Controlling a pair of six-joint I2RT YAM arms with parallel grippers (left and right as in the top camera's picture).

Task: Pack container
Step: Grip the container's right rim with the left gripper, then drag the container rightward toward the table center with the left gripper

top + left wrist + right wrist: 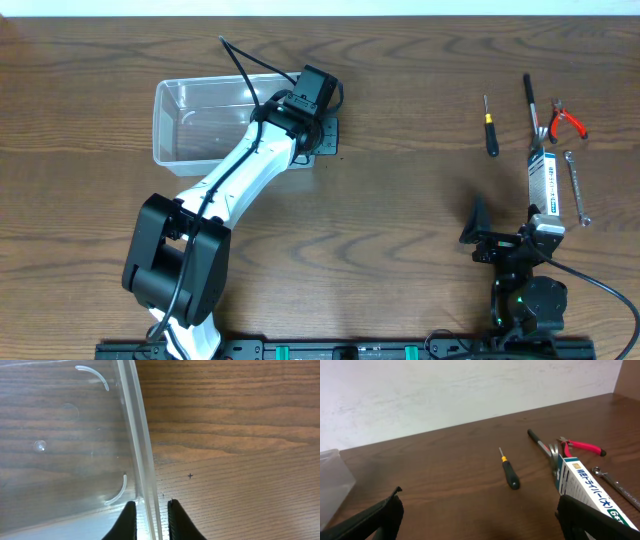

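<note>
Overhead view: clear rectangular plastic container (200, 120) sits empty on wooden counter (400, 200), left side, left fingers (129, 522) clamped on its wall, right fingers (375, 520) spread wide, empty; black-handled screwdriver (490, 135) and red-handled pliers (568, 122) unpacked.

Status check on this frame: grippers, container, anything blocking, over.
Left gripper shut on container rim. Right gripper open, holding nothing. Container looks empty; screwdriver and pliers unpacked on table. No obstruction seen.
</note>
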